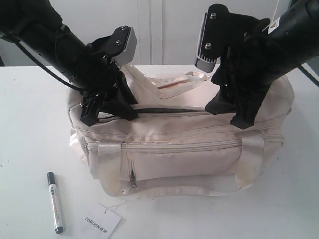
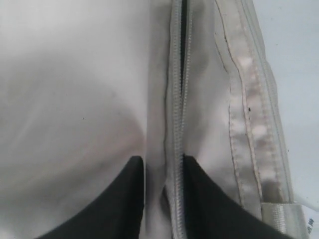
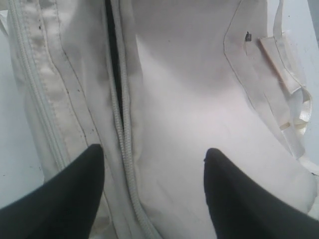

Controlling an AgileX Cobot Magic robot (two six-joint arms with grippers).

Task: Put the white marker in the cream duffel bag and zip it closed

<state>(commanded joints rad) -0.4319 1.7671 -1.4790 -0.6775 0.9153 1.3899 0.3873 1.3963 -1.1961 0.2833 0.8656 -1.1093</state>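
Note:
The white marker [image 1: 55,201] lies on the table at the front left, dark cap toward the back, clear of both grippers. The cream duffel bag [image 1: 189,149] sits mid-table, and its top zip [image 1: 164,109] shows a narrow dark slit. My left gripper [image 1: 109,112] is at the bag's left end. In the left wrist view that gripper [image 2: 164,159] is nearly closed, pinching a fold of fabric and the zip tape [image 2: 175,124]. My right gripper [image 1: 230,115] presses on the bag's right top. It [image 3: 153,152] stands open, straddling the zip [image 3: 124,139] and bare fabric.
A white paper hang tag [image 1: 102,220] lies by the front edge, right of the marker. One of the bag's strap handles [image 1: 172,79] hangs down its front, the other lies at its back. A front pocket zip pull [image 1: 132,174] hangs down. White table [image 1: 30,114] surrounds the bag.

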